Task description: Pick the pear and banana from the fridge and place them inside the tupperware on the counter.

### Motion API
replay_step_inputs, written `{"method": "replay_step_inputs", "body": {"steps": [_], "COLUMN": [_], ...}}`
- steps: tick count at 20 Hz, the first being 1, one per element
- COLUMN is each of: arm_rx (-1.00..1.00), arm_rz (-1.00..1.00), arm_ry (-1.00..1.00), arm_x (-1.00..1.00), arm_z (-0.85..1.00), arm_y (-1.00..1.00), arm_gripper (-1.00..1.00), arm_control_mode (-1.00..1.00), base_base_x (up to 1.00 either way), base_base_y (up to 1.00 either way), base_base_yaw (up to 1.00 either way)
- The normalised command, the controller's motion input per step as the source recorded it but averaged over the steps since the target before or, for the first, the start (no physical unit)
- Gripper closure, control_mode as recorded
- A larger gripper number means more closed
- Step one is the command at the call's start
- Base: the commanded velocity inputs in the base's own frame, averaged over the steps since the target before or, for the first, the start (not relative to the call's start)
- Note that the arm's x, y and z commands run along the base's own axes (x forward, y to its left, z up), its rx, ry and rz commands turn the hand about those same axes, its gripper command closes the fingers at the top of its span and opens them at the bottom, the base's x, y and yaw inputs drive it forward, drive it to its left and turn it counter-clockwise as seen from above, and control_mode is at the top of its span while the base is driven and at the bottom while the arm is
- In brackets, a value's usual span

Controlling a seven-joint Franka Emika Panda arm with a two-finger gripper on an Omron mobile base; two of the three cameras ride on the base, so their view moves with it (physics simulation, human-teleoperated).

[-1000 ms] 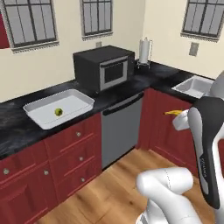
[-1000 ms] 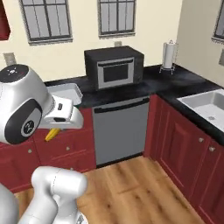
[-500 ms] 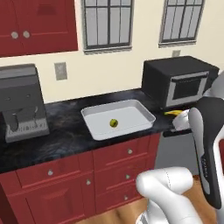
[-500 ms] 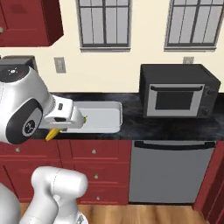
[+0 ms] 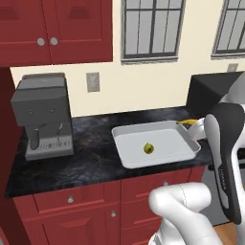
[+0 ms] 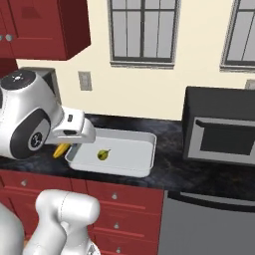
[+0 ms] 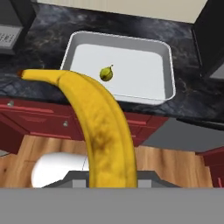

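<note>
The boxy grey coffee machine (image 5: 43, 115) is sitting at the left end of the black marbled stone counter (image 5: 91, 158), and to its right the shallow pale grey-white tupperware tray (image 5: 125, 157) is holding the small round yellow-green pear (image 5: 149, 149) near its middle. My claw (image 7: 111, 177) is pinching the long curved yellow banana (image 7: 98, 127), hanging over the red cabinets just in front of the tray. The black microwave (image 6: 219, 127) is standing at the right.

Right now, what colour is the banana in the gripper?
Yellow-orange banana with brownish mottling and a dark tip; clearest in the hand view.
</note>
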Motion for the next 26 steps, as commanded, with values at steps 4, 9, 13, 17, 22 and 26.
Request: {"method": "replay_step_inputs", "body": {"steps": [4,9,13,17,22,26], "arm_rx": [0.00,0.00,-0.01,-0.05,-0.09,-0.06], "arm_rz": [0.04,0.10,0.14,0.12,0.03,0.00], "arm_ry": [0.00,0.04,0.00,0.01,0.08,0.09], "arm_x": [0.11,0.87,0.90,0.68,0.51,0.49], "arm_z": [-0.63,-0.79,-0.56,-0.42,-0.16,-0.10], "arm_y": [-0.36,-0.39,-0.02,0.00,-0.05,-0.21], "arm_gripper": [1.00,1.00,1.00,1.00,1.00,1.00], "arm_control_mode": [-1.00,-1.00,-1.00,-1.00,-1.00,-1.00], "base_base_x": [0.00,0.00,0.00,0.00,0.00,0.00], "base_base_y": [-0.10,0.00,0.00,0.00,0.00,0.00], "base_base_yaw": [0.02,0.00,0.00,0.00,0.00,0.00]}}
